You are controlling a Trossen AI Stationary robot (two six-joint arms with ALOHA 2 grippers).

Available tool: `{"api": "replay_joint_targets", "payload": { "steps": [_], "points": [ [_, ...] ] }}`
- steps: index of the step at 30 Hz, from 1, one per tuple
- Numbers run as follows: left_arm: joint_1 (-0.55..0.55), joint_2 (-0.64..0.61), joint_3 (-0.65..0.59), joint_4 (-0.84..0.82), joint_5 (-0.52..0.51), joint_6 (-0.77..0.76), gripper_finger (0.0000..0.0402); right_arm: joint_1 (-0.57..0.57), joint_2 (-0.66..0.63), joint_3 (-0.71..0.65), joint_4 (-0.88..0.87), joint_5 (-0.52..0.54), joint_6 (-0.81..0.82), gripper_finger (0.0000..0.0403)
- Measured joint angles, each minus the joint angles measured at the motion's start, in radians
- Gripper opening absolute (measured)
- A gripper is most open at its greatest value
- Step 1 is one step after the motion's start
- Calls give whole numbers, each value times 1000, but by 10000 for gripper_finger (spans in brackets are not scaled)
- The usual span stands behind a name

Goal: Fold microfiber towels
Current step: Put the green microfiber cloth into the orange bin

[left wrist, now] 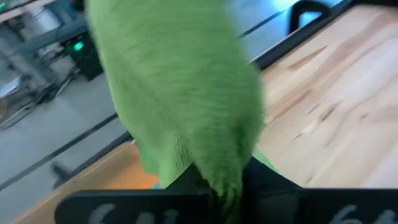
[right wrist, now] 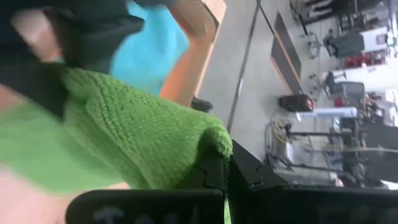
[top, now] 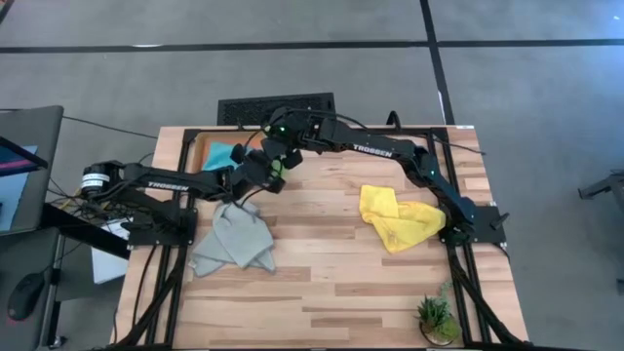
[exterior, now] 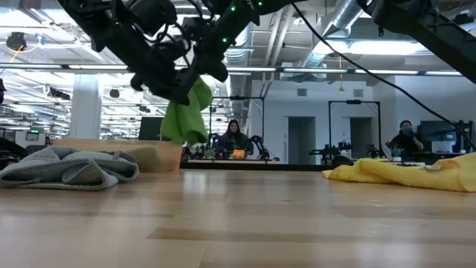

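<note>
Far left, off the table: a monitor [top: 19, 166] and a mouse [top: 21, 295]. Left arm stretched low from the table's left edge toward the back centre, left gripper [top: 255, 168] lifted clear of the wood, fingers pinched shut on the lime green towel [exterior: 186, 112]. Below that arm, crumpled flat on the table [top: 331, 283]: the light grey towel [top: 232, 242]. Back-left corner: a tray [top: 195, 146] holding the turquoise towel [top: 220, 156]. Right arm bent back from the right edge across the rear, right gripper [top: 283, 146] meeting the left one, fingers clamped on the same green cloth, hanging bunched between both. Right of centre, heaped on the wood: the yellow towel [top: 398, 219]. Front right corner: a small potted plant [top: 435, 317].
</note>
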Motion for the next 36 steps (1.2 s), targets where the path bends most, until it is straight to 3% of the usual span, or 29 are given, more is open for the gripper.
{"api": "replay_joint_targets", "payload": {
  "steps": [8,12,17,21,30,36],
  "points": [
    [5,0,-1,157,88,121,0,7,-26,1,-53,96,-31,11],
    [17,21,0,163,96,76,0,7,-36,1,-69,82,-31,11],
    [16,83,0,158,26,42,0,2,-34,-2,-87,22,-50,11],
    [15,74,-1,87,-8,13,0,-3,-34,-34,-37,-57,-50,11],
    [14,48,-2,-109,-65,-129,0,-16,-34,-133,107,-119,-76,12],
    [14,48,-2,-123,-86,-133,0,-17,-34,-135,122,-122,-102,12]
  ]
}}
